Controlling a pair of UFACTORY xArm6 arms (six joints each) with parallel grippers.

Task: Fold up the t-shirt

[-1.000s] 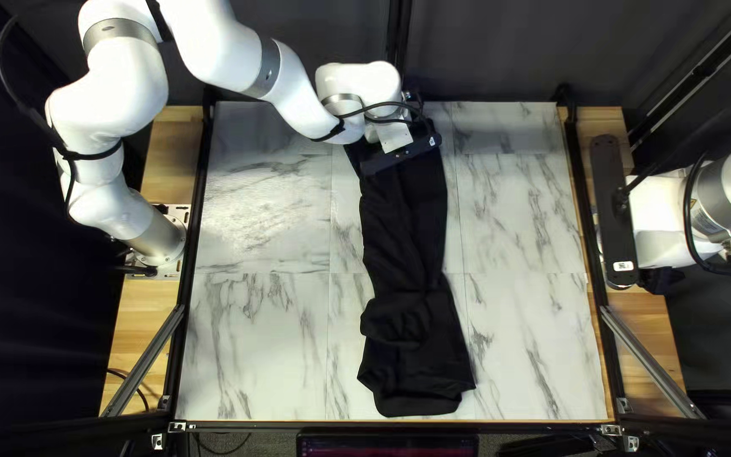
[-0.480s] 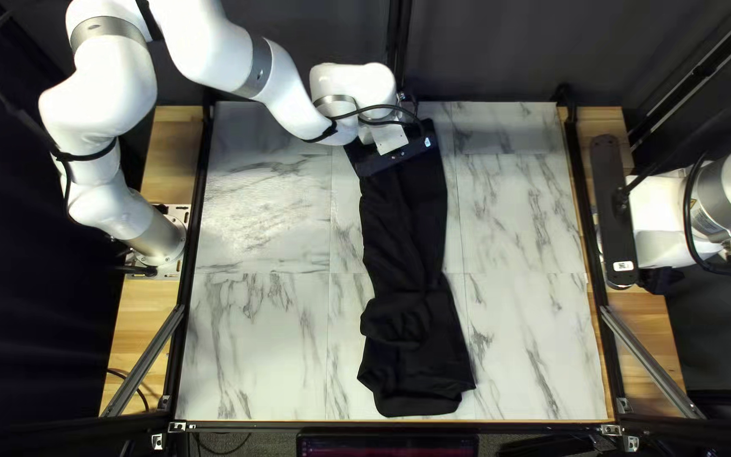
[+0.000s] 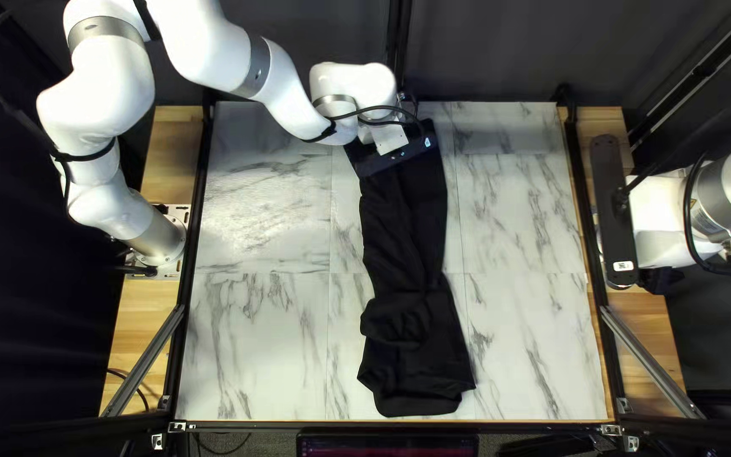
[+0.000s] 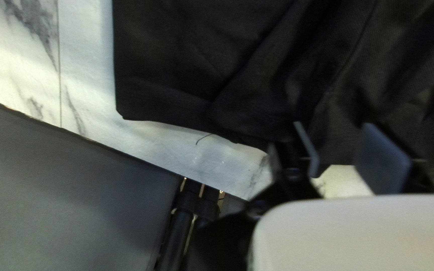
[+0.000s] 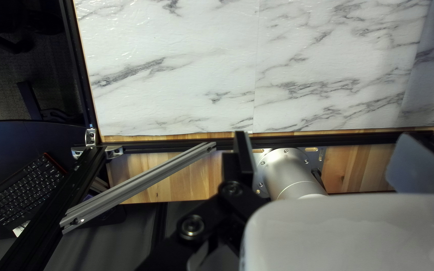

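Observation:
A black t-shirt (image 3: 403,245) lies as a long, narrow strip from the table's far edge toward its near edge, bunched and wrinkled in the nearer half. Over its far end is my left gripper (image 3: 397,156), whose fingertips are hidden there by its mount. In the left wrist view the left gripper (image 4: 345,150) has its fingers apart at the hem of the t-shirt (image 4: 202,65), and some cloth shows between them without both fingers touching it. My right gripper (image 3: 615,211) is off the cloth, beyond the table's right edge. Its wrist view shows the right gripper (image 5: 332,158) open, holding nothing.
The marble-patterned table (image 3: 255,338) shows bare on both sides of the cloth. Black frame rails (image 3: 192,254) run along its edges, with slanted metal braces (image 3: 649,360) at the near corners. A dark curtain (image 4: 66,190) hangs close beside my left gripper.
The left arm and its gripper have shifted slightly toward the left of the top left view, mostly in the earlier half-second. The t-shirt and right arm look unmoved.

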